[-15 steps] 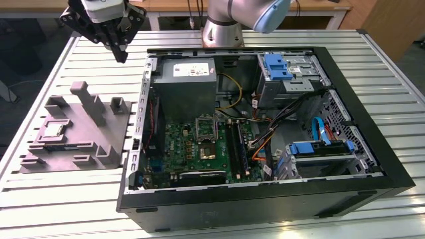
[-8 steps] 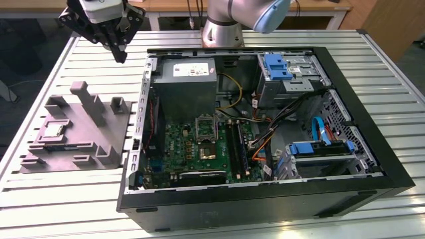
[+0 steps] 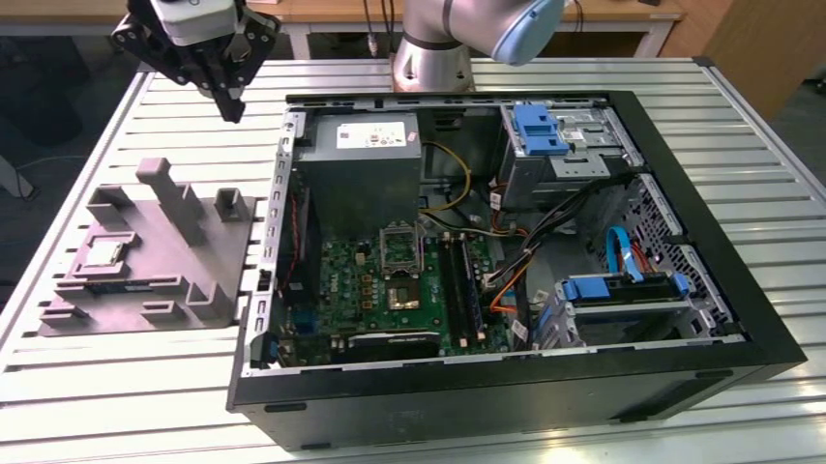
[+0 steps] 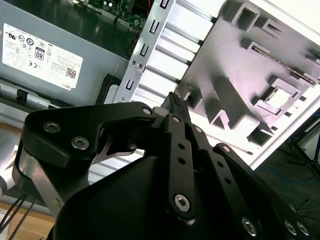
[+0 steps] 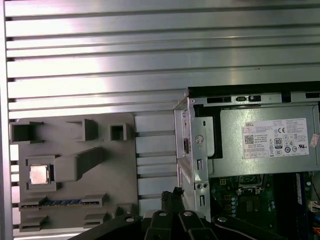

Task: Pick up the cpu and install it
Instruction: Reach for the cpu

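Raised above the slatted worktop, the hand is seen with its fingers pressed together to a point, and nothing is pinched between them. The same closed tips are shown in both wrist views. It is held over the strip of worktop between the grey tray and the open computer case, near the corner of the case where the power-supply box is mounted.

The cpu is seen lying flat in a square pocket of the tray, on the exterior view's left, well apart from the hand. In the first wrist view it is shown with its pale metal top upward, and it is enclosed by the pocket's low walls. The green motherboard is seen inside the case.

The chip is judged to be light, thin and stiff. Its metal top is likely to be smooth and easily slipped on. Its underside is expected to be delicate, so no scraping or bending should be risked. It is best taken by two opposite edges and kept level, although little room is left for fingertips by the pocket walls.
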You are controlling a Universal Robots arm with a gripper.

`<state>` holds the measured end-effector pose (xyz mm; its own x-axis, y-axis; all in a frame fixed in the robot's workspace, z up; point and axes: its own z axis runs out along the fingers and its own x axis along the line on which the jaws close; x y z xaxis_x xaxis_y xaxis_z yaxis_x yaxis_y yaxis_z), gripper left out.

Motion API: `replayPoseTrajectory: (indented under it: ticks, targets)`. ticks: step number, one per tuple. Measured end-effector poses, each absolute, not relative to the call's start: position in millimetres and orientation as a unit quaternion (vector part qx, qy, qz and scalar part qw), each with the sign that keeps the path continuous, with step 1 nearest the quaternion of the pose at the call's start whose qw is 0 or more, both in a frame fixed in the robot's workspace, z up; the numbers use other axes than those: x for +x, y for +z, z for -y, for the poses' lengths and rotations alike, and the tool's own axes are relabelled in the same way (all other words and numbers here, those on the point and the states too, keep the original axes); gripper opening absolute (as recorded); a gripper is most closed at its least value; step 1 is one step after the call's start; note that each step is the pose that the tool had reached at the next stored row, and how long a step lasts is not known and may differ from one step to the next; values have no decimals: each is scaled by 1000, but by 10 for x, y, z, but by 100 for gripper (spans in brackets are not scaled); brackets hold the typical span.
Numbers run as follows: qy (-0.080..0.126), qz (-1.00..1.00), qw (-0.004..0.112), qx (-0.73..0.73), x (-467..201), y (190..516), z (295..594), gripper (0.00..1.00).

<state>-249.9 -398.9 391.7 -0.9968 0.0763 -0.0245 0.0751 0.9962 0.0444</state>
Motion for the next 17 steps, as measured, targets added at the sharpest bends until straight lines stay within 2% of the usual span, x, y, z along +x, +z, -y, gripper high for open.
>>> replayPoseTrajectory:
  ticks: [17]
  targets:
    - [22, -999, 13, 38, -2542, 3915, 3989, 11]
